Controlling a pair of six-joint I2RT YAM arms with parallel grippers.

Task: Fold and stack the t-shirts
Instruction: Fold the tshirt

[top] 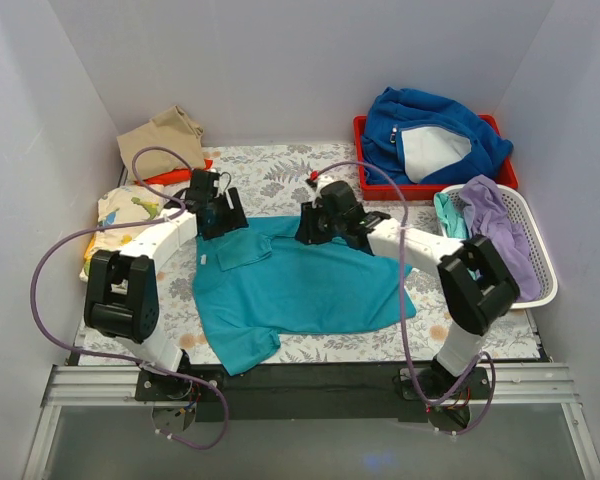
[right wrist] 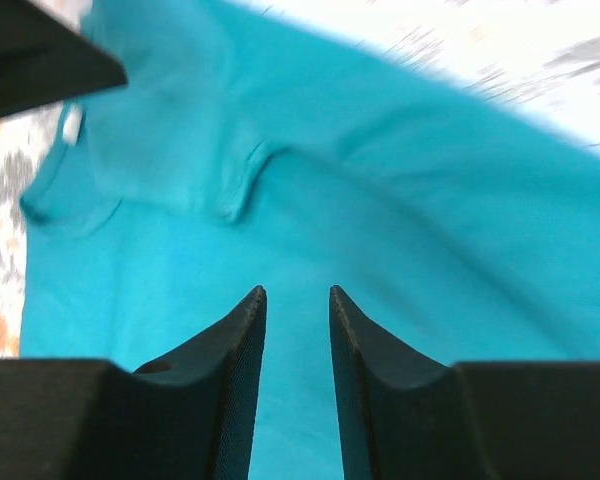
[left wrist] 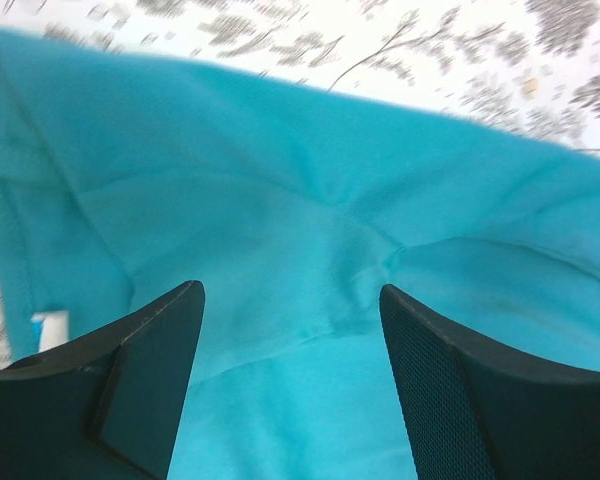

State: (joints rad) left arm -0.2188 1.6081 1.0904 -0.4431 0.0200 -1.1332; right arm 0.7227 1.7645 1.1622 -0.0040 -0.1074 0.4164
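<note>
T-shirt (top: 300,285), soft creased teal, under wide left claw (left wrist: 288,292), narrow right claw (right wrist: 297,292)

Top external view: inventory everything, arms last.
teal t-shirt: 1, teal, table centre
tan t-shirt: 1, tan, far left
orange t-shirt: 1, orange, against tan one
dinosaur-print t-shirt: 1, cream, left edge
fleece: 1, blue, in tray
tray: 1, red, far right
basket: 1, white, right edge
lavender t-shirt: 1, lavender, in basket
mint t-shirt: 1, mint, in basket
left gripper: 1, black, open, over teal t-shirt
right gripper: 1, black, slightly open, over teal t-shirt
</note>
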